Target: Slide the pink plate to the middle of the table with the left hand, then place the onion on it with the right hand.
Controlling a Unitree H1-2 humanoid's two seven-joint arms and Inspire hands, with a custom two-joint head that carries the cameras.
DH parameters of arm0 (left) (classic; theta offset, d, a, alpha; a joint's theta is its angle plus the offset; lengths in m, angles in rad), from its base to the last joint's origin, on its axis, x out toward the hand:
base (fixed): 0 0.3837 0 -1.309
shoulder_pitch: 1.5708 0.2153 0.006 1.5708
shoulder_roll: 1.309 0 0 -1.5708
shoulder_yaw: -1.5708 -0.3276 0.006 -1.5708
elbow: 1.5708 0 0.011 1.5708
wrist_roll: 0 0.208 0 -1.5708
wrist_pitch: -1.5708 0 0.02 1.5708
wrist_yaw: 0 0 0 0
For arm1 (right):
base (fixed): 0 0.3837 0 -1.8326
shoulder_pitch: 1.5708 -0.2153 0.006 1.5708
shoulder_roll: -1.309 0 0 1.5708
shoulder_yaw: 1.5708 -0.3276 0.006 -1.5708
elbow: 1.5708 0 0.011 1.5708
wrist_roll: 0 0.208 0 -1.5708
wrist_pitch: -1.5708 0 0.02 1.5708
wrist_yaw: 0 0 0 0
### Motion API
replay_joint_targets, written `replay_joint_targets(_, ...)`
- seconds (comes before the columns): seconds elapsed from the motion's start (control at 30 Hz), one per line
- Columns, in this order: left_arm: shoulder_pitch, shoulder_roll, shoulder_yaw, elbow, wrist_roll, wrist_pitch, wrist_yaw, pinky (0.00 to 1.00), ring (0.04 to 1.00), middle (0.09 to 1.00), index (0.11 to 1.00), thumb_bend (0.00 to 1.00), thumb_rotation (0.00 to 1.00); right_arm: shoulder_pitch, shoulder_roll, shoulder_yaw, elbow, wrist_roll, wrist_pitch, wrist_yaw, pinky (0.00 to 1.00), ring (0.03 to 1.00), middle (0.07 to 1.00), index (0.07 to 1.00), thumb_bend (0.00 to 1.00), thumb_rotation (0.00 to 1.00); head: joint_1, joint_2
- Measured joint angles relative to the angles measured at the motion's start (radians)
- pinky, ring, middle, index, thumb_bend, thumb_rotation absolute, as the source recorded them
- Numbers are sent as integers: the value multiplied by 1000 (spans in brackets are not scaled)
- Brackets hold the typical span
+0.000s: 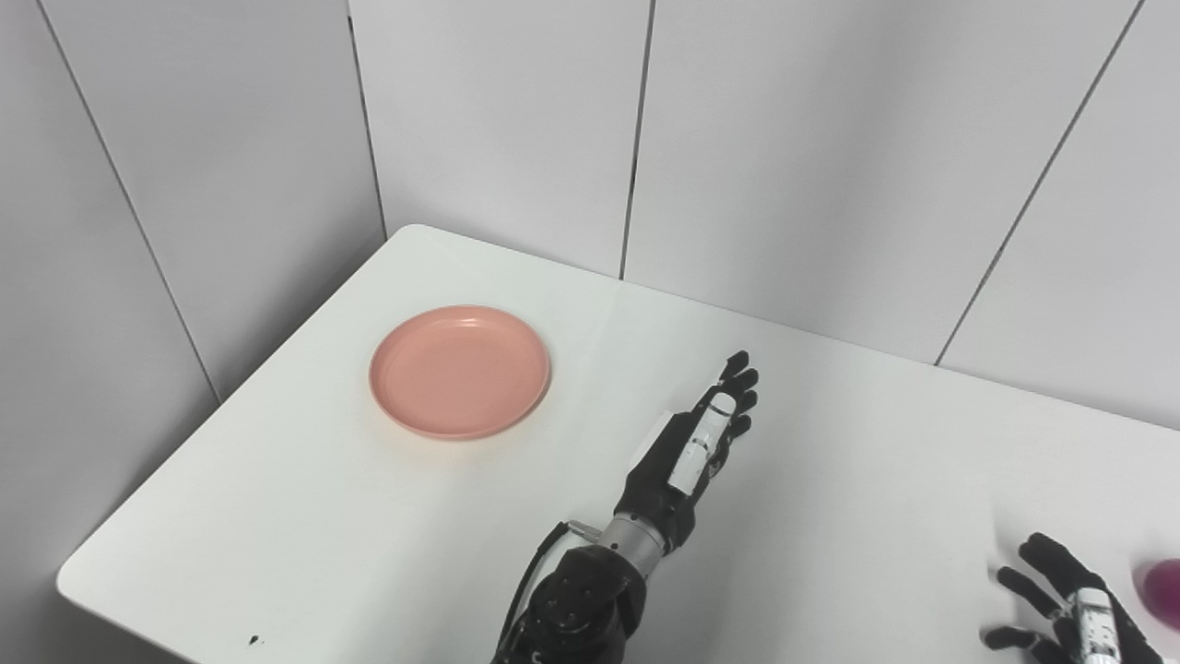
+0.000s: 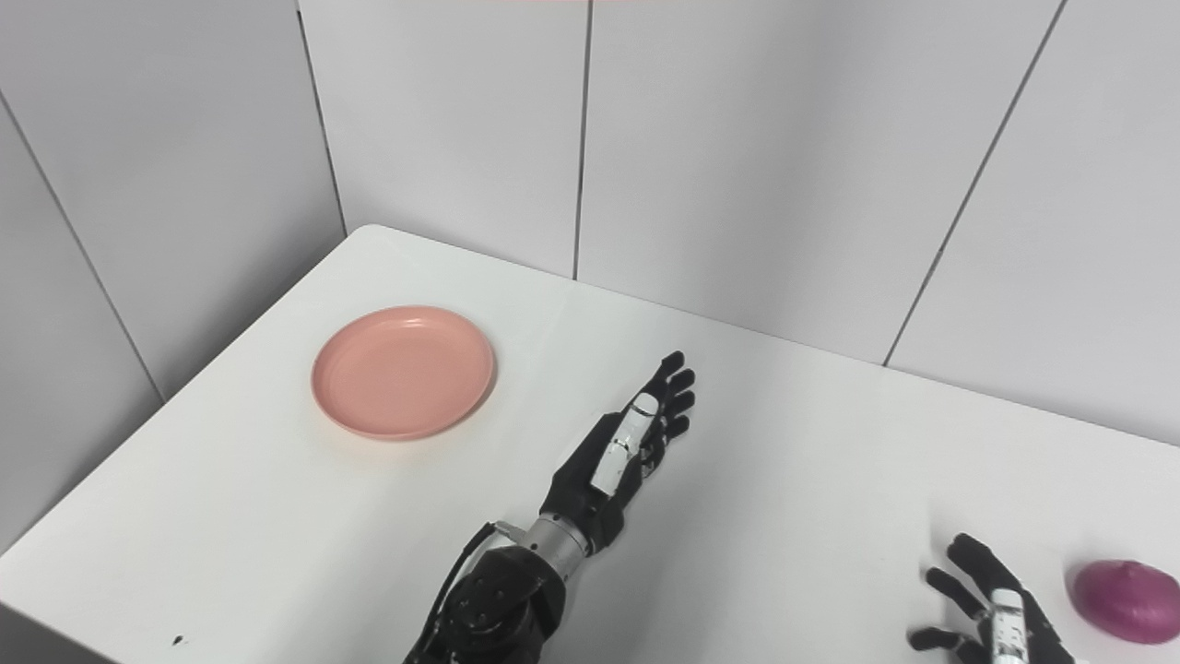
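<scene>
The pink plate (image 1: 460,371) lies empty on the left part of the white table (image 1: 830,480). My left hand (image 1: 696,441) hovers over the table's middle, to the right of the plate and apart from it, fingers stretched out, open and holding nothing. The purple onion (image 2: 1126,600) rests near the table's right front. My right hand (image 2: 988,607) sits just left of the onion with fingers spread, open and not touching it. In the left eye view the onion (image 1: 1163,593) is cut off by the right edge.
Grey wall panels (image 1: 516,129) close the table off at the back and left. The table's left corner edge (image 1: 69,576) is near the bottom left. A small dark speck (image 1: 253,639) marks the front of the tabletop.
</scene>
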Motion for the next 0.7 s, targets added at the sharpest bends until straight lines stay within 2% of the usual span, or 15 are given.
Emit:
replay_joint_targets(0.2,-4,9,14,-54,2,4,2,1000,1000,1000,990,443,1000,0,0,-2,19,11,-36,0,363,705,775,727,246,877,3,-11)
replay_joint_targets(0.47,-29,32,55,-89,10,4,16,1000,999,1000,980,412,1000,0,3,-3,39,13,-74,0,370,694,765,717,201,887,8,-28)
replay_joint_targets(0.7,-41,46,79,-131,4,4,32,1000,996,1000,985,422,1000,-1,14,-5,71,14,-140,-1,391,685,757,715,174,893,12,-35)
